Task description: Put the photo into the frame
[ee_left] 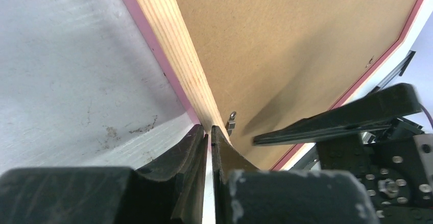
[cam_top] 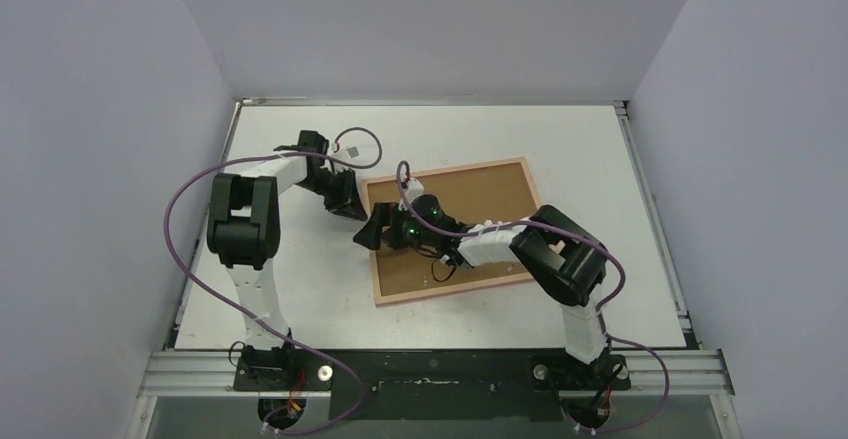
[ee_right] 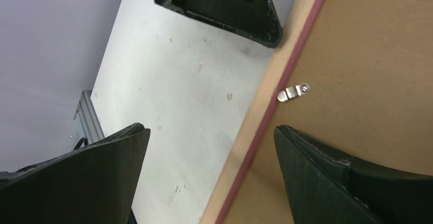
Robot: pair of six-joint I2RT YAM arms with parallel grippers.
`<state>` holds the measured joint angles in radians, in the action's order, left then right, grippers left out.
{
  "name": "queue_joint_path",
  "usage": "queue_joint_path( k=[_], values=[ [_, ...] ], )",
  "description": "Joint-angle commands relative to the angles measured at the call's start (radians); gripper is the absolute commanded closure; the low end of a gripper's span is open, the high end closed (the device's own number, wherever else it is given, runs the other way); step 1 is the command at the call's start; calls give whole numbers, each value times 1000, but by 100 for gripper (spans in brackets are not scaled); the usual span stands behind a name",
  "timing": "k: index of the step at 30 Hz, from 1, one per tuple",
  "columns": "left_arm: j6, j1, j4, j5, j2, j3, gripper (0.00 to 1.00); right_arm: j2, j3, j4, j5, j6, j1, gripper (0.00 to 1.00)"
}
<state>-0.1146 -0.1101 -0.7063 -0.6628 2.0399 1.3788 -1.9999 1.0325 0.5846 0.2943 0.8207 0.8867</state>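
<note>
While the frame [cam_top: 455, 290] lies backing panel [cam_top: 490, 199] up on the tabletop [cam_top: 300, 289], the right hand [cam_top: 372, 233] gapes wide astride its left edge; the left hand [cam_top: 351, 208], pinched together, touches that edge.

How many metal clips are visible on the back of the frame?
At least 3: a metal clip on the backing, by the frame's edge, near the left pincer, and two more along the far edge. Others may be hidden.

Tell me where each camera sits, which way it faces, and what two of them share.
Top external: overhead at the near side, looking down on the table, left arm, right arm and frame.
Left wrist: on the left arm, looking along its shut left pincer to the frame's edge.
Right wrist: on the right arm, looking past its open right pincer at that edge.
Both wrist views share the metal clip near the left pincer.
</note>
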Motion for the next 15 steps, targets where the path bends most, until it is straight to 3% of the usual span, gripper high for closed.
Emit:
queue_joint_path(
  k=[1,7,15],
  values=[
    [-10,18,8,-29,-10,69,92,231,-65,20,73,-75,-82,1],
    [12,18,-45,-51,-69,16,89,415,-149,-214,34,-237,-145,1],
    [48,-40,-49,-42,-108,-121,87,560,-319,-304,3,-265,-165,1]
  ],
)
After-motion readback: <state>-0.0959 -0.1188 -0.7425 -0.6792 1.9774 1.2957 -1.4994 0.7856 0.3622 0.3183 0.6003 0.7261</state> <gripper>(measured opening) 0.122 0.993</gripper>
